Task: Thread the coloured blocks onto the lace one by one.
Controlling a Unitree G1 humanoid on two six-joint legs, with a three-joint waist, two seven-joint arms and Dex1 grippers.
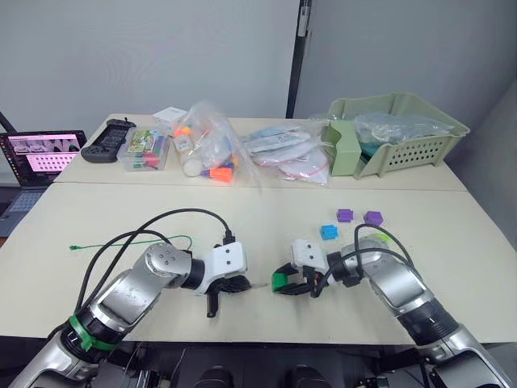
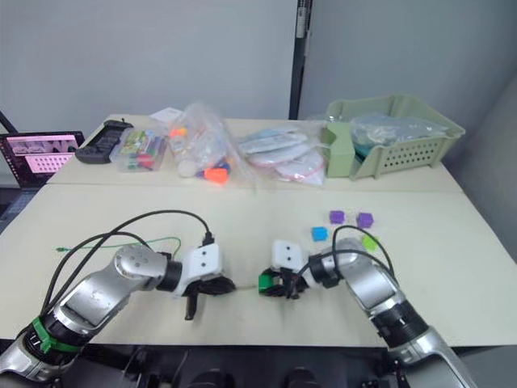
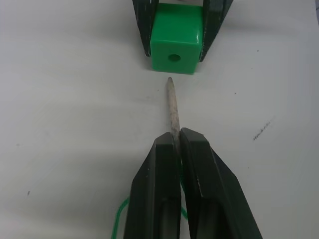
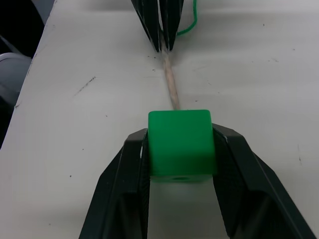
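Observation:
My right gripper [image 1: 282, 282] is shut on the dark green block [image 4: 180, 142], held just above the table with its hole [image 3: 174, 58] facing my left gripper [image 3: 178, 137]. That one is shut on the stiff tip [image 3: 172, 102] of the lace. The tip points at the hole from a short gap away. The lace's green cord [image 1: 129, 240] trails left across the table to a small knot [image 1: 73, 247]. A blue block [image 1: 328, 232], two purple blocks [image 1: 345, 215] [image 1: 372, 217] and a light green block [image 1: 378, 239] lie just behind my right arm.
Along the far side of the table stand a green basket [image 1: 420, 133], bagged craft items [image 1: 208, 149] [image 1: 287, 153], a clear box [image 1: 145, 149] and a black controller [image 1: 105, 139]. A laptop [image 1: 40, 153] sits far left. The table's front edge is close below both grippers.

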